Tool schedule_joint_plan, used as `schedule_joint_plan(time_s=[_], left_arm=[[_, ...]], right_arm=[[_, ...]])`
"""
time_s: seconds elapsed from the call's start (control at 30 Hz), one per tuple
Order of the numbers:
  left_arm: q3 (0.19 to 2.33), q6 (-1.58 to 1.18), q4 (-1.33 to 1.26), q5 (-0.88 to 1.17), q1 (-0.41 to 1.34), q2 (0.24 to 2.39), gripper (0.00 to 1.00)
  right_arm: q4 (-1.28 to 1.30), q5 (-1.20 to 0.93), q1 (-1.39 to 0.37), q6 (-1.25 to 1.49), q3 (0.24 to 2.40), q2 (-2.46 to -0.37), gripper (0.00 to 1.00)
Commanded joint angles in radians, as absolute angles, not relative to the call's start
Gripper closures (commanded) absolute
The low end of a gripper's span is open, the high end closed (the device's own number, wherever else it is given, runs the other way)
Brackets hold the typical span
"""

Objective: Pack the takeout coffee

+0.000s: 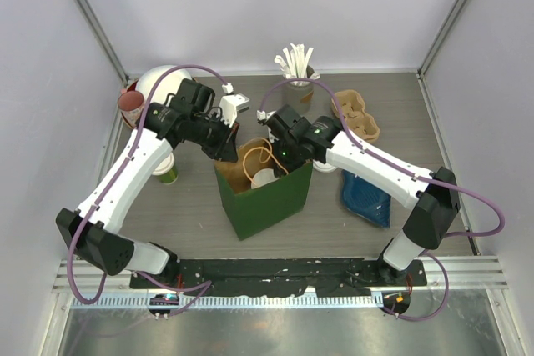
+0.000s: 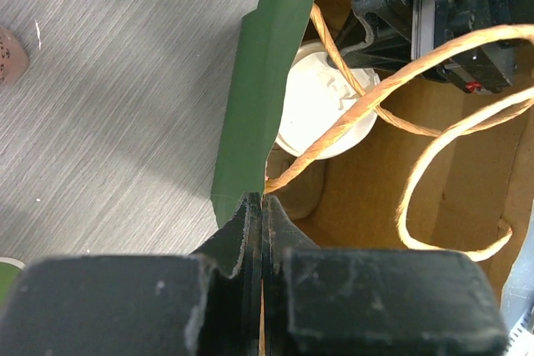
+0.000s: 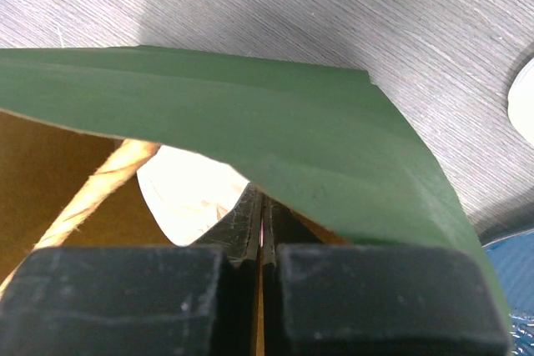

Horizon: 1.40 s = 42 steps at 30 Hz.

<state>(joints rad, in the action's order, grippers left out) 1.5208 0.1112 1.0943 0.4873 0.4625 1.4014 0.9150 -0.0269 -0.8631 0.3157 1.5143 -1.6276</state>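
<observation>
The left arm [image 1: 125, 172] rises from its base at the near edge, folds at a black elbow low on the left, and sends its long white link up and to the right. Its black wrist [image 1: 196, 122] then bends down and rightward. The right arm [image 1: 375, 168] mirrors this: elbow out to the right, white link slanting up and to the left, black wrist [image 1: 296, 135] dipping inward. The two wrists face each other, close but apart. The left arm's jaws are pressed together, dark fingers [image 2: 240, 235] pinching the rim of a green paper bag [image 2: 259, 97]. The right arm's jaws are likewise clamped flat, fingers [image 3: 238, 223] nipping the same bag's rim.
</observation>
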Motion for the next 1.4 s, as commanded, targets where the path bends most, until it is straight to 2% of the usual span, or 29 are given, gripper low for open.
schedule_joint_plan(time_s=[0.0,0.67,1.37], left_arm=[[1.513,0.114,1.062,0.479,0.463,1.364,1.00],[1.500,0.138,1.060,0.439,0.463,1.345,1.00],[1.485,0.173,1.068,0.403,0.463,1.330,1.00]], right_arm=[[0.919,-0.011,-0.873,0.308,1.489,-1.647,0.99],[0.950,0.083,-0.881,0.311,1.479,-1.635,0.99],[0.994,0.066,-0.881,0.327,1.537,-1.637,0.99]])
